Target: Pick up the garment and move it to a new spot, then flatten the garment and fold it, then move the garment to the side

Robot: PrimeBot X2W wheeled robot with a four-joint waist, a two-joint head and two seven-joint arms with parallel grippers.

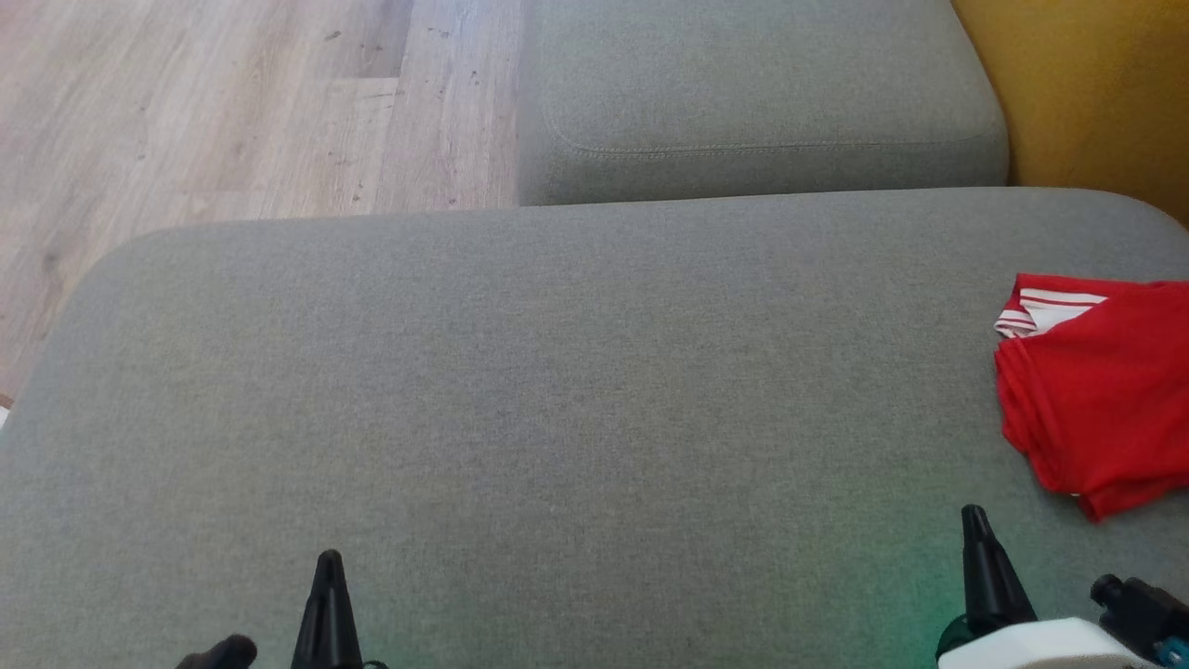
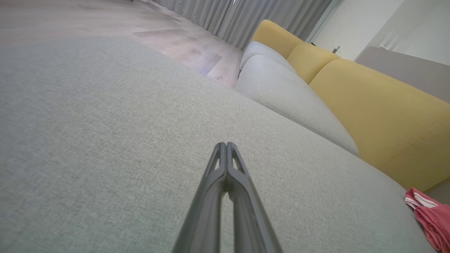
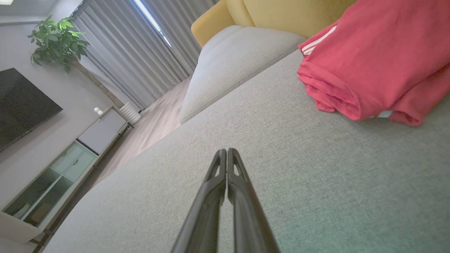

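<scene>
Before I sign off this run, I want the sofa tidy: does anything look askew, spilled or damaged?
Nothing stands out. The red garment lies folded near the right end of the grey cushion, its stacked edges slightly uneven. The left gripper and right gripper are shut, holding nothing.

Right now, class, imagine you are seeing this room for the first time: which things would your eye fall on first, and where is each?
The red garment jumps out first, lying in folded layers with white striped trim at the right edge of the wide grey cushion in the head view. Next comes the yellow backrest, bright at the right of the left wrist view.
</scene>
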